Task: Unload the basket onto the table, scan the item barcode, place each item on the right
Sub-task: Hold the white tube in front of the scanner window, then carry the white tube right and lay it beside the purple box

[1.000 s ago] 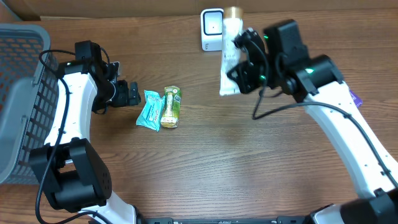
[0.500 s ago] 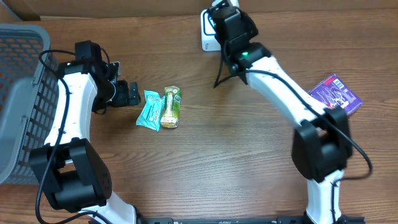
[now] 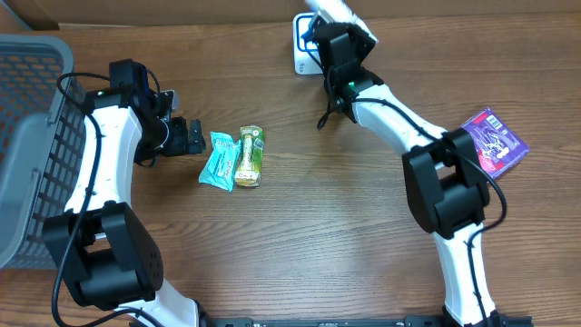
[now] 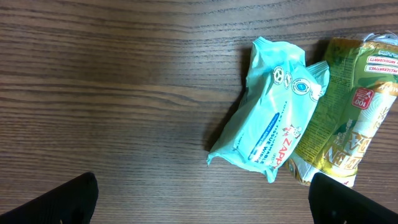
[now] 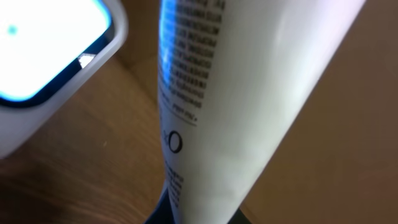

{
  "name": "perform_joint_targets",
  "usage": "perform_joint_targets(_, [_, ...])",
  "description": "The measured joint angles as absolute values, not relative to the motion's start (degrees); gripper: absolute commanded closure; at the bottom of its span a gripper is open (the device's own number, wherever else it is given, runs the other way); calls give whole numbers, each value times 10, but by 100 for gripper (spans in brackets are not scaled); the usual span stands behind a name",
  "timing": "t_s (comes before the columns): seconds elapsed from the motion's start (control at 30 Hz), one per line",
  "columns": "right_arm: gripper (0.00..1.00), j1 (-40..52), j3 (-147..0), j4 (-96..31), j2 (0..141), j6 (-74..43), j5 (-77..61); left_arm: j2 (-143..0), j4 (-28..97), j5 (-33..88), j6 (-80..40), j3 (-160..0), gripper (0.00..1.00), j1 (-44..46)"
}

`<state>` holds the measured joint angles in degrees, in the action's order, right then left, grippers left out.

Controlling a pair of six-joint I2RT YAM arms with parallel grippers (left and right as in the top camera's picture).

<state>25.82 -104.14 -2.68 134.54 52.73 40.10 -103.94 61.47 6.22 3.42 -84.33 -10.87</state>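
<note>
Right tool [image 3: 338, 29] is clamping the white tube [image 5: 249, 93]. I'm trying to face its print squarely at the lit scanner [image 3: 306, 44] by the counter's far edge. Left tool [image 3: 192, 136] is hanging wide open, empty.

Two robot arms showing: left arm [image 3: 102, 173], right arm [image 3: 397, 123]. One white tube [image 5: 249, 99] showing at top edge. One white scanner [image 3: 301, 45] standing close by. Two snack packets lying together: one teal packet [image 3: 218, 160], one yellow-green packet [image 3: 249, 156]. One purple packet [image 3: 493, 141] lying at right. One grey basket [image 3: 27, 136] sitting at left. One wooden table [image 3: 318, 236] carrying everything.
</note>
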Motion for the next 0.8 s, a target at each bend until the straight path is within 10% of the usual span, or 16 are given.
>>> perform_joint_targets(0.8, [96, 273, -1041, 7, 1385, 592, 458, -1039, 615, 62, 34, -843, 0, -109])
